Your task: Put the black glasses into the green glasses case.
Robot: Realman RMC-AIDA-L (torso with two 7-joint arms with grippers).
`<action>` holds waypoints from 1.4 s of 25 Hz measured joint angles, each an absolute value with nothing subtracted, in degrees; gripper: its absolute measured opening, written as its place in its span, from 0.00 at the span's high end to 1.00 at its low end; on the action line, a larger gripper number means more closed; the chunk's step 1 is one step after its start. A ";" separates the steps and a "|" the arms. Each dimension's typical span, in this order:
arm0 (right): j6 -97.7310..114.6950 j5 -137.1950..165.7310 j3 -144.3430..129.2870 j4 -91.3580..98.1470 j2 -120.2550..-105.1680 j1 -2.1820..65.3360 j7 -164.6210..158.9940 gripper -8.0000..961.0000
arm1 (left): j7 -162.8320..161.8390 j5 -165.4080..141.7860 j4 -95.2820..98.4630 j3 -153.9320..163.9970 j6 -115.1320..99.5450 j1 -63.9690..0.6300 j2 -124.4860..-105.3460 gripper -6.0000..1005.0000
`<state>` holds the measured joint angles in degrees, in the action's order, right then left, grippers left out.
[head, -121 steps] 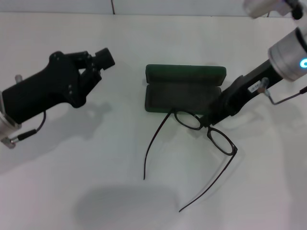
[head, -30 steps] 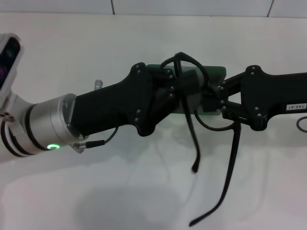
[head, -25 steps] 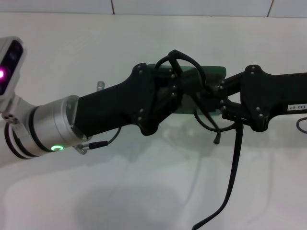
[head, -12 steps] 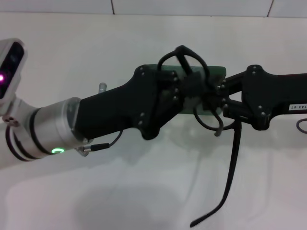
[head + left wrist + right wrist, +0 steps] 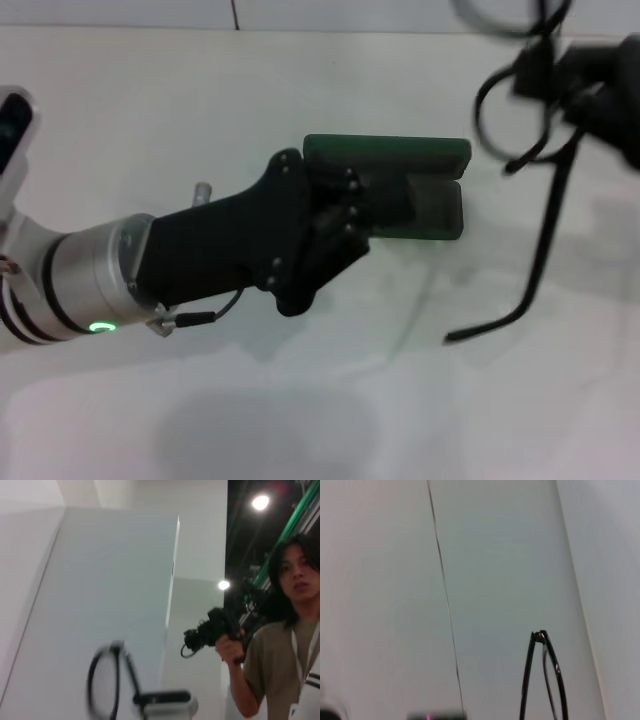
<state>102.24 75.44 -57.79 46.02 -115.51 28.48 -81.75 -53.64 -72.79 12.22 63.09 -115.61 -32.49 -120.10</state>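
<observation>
Black glasses (image 5: 520, 100): held up off the table at the far right of the head view, motion-blurred; one lens loop shows near the right pincer, another is cut off by the frame's top edge, and one long temple arm hangs down and curls toward the table without clearly touching it.
Black glasses, other views: the right wrist view shows only a narrow edge-on piece of the frame (image 5: 543, 675), cut off at the picture's border; the left wrist view shows a blurred dark loop (image 5: 107, 680) that seems to be one lens rim.
Right pincer (image 5: 590, 85): at the far right edge of the head view, blurred and largely out of frame; it appears clamped on the glasses near the front of the frame, though the exact contact point is hard to make out.
Green glasses case (image 5: 420, 175): lies open on the white table (image 5: 300, 400), its lid standing along the far side; the left half of its tray is hidden behind the left pincer.
Left pincer (image 5: 385, 205): reaches over the case's left part; its fingertips merge with the dark interior, but they are closed together.
Person (image 5: 285, 645): in the left wrist view, holding a dark handheld device, partly cut off by the frame.
</observation>
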 joint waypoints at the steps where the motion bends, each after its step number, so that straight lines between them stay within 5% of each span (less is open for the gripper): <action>1: 103.75 73.33 -56.55 45.94 -115.54 28.48 -81.51 0.88 | -53.64 -73.02 12.22 63.14 -115.14 -32.57 -120.09 0.97; 12: 97.38 64.16 -64.96 36.76 -115.82 35.63 -71.53 0.88 | -49.92 -71.44 11.70 75.33 -113.81 -38.65 -120.73 0.97; 35: 88.98 68.02 -77.79 33.45 -115.82 36.65 -67.67 0.88 | -55.66 -55.55 10.74 76.86 -106.74 -33.02 -120.77 0.97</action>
<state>88.98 68.02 -77.79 33.45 -115.82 36.65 -67.67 -55.66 -55.55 10.74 76.86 -106.74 -33.02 -120.77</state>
